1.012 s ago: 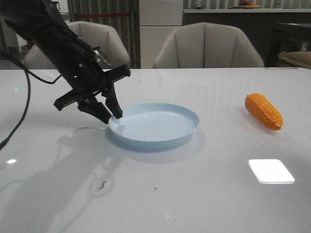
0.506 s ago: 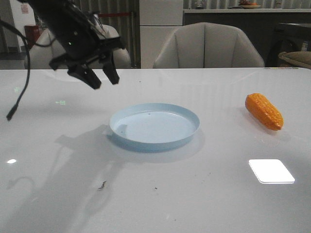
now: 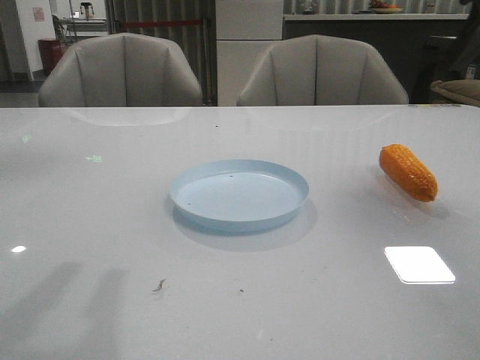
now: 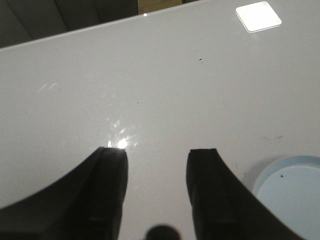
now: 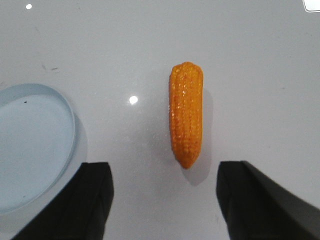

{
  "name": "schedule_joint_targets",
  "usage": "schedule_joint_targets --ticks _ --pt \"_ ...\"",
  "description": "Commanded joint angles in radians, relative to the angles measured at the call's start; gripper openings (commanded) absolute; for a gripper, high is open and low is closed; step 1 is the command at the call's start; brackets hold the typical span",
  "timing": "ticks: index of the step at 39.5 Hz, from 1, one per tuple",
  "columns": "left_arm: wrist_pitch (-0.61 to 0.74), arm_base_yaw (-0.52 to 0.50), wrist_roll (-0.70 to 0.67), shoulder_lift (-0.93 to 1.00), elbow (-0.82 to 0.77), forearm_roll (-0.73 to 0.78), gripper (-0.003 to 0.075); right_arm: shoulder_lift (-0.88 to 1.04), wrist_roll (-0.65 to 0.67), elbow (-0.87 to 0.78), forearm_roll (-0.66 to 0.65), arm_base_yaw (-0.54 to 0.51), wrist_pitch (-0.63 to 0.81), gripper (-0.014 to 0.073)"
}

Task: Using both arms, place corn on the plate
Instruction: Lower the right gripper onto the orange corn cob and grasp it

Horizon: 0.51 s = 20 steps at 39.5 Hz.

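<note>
Front view: we record the plate (image 3: 238,193) at the middle of the white bench (image 3: 112,300), with the corn (image 3: 407,172) lying on the bench well to its right, apart from it. Left end effector (image 4: 156,165): fingers apart, nothing between them, plate rim beside it. Right end effector (image 5: 165,180): fingers spread wide above the corn, not touching it.

Left gripper (image 4: 157,162) fingers (image 4: 207,185) matte black (perhaps rubber), square-tipped.
</note>
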State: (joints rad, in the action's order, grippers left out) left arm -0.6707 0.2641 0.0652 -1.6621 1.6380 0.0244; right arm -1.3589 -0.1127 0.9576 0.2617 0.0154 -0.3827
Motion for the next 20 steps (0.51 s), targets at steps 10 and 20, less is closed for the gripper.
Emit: schedule_joint_targets --ticks 10,20 --pt "0.286 -0.007 -0.014 0.422 -0.477 0.000 0.0367 -0.319 -0.002 0.300 -0.024 0.000 0.027 0.0552" --pt "0.291 -0.007 -0.014 0.614 -0.651 0.000 0.0367 -0.523 -0.002 0.451 -0.024 0.000 -0.029 0.0552"
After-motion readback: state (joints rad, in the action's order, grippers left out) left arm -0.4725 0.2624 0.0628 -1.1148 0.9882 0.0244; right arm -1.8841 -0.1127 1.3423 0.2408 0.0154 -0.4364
